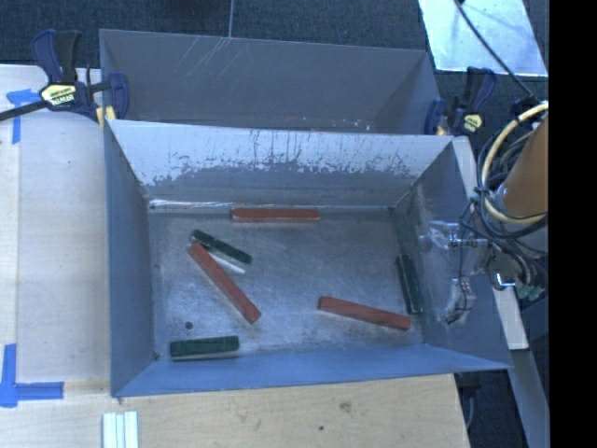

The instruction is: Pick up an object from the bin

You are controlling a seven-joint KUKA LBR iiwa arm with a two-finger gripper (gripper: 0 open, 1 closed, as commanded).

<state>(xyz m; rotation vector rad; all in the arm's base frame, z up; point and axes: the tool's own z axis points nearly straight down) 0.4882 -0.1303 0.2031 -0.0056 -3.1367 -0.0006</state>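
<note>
Bin (126, 250), grey metal, contents left to right:
1. Green block (204, 347), near left corner, lying flat.
2. Green bar (221, 248), left of centre, touching the far end of item 3.
3. Slanted red bar (224, 283), running from far left to near right.
4. Far red bar (275, 215), along the far wall.
5. Near red bar (364, 313), right of centre.
6. Dark stick (408, 285), against the right wall, just beside item 5.
7. Gripper (457, 283), above the right sloping wall, nearest to the dark stick, nothing seen held; open or closed cannot be told
</note>
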